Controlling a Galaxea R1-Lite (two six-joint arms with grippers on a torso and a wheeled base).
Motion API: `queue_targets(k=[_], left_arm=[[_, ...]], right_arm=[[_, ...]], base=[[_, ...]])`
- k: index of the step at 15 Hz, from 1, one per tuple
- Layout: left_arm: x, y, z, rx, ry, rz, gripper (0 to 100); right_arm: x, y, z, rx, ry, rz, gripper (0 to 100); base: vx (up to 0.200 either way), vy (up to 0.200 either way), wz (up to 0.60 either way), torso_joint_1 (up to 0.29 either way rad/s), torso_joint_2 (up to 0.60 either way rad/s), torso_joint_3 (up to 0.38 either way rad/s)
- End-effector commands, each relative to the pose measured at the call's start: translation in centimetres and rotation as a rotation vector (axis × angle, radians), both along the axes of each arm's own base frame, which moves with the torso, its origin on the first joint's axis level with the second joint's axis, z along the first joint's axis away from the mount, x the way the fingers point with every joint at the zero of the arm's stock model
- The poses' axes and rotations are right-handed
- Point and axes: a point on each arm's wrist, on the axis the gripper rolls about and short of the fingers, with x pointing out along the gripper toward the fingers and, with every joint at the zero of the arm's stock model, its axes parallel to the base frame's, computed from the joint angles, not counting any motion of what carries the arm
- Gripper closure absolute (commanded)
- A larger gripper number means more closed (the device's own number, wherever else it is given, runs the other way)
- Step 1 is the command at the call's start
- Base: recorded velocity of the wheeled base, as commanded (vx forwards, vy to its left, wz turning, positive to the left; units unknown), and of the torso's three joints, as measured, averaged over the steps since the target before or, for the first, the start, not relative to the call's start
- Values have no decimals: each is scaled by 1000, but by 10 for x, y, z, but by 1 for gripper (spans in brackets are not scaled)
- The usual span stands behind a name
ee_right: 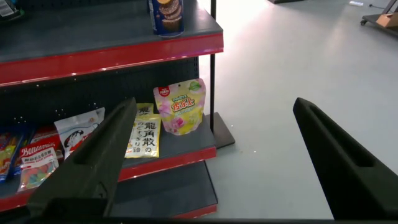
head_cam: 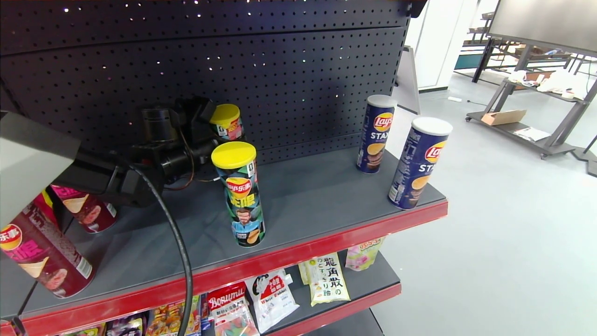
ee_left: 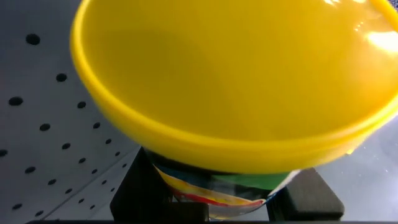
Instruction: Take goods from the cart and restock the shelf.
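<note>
Pegboard-backed shelf [head_cam: 317,196] carries the stock. Left end effector [head_cam: 205,123] is clamped on a yellow-lidded can [head_cam: 227,122] near the back panel, with a matching can [head_cam: 238,196] just in front of it. Advised: seat the held can flat and upright before letting go. Right end effector [ee_right: 214,106] hangs wide and empty.

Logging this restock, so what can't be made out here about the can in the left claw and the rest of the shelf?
Base of the held can: the front yellow-lidded can hides it in the head view, its own lid in the left wrist view, so whether it stands on the shelf is unclear.
Red can: cut off by the head view's left edge.
Packets: tops hidden behind the red shelf lip, head view.
</note>
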Motion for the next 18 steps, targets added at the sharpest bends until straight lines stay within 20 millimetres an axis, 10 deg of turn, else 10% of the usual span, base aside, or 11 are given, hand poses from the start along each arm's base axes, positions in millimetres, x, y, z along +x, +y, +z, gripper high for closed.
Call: queue_targets(k=[1,17,18], left_arm=[[2,0,-4,2,6,0,100],[1,-5,-12,12,21,-6,100],[1,-5,-12,12,21,-6,0]], right_arm=[[0,0,0,0,2,2,0],[0,0,0,0,2,0,0],[0,0,0,0,2,0,0]], base=[[0,0,0,0,0,0],[0,0,0,0,0,0],[0,0,0,0,0,0]])
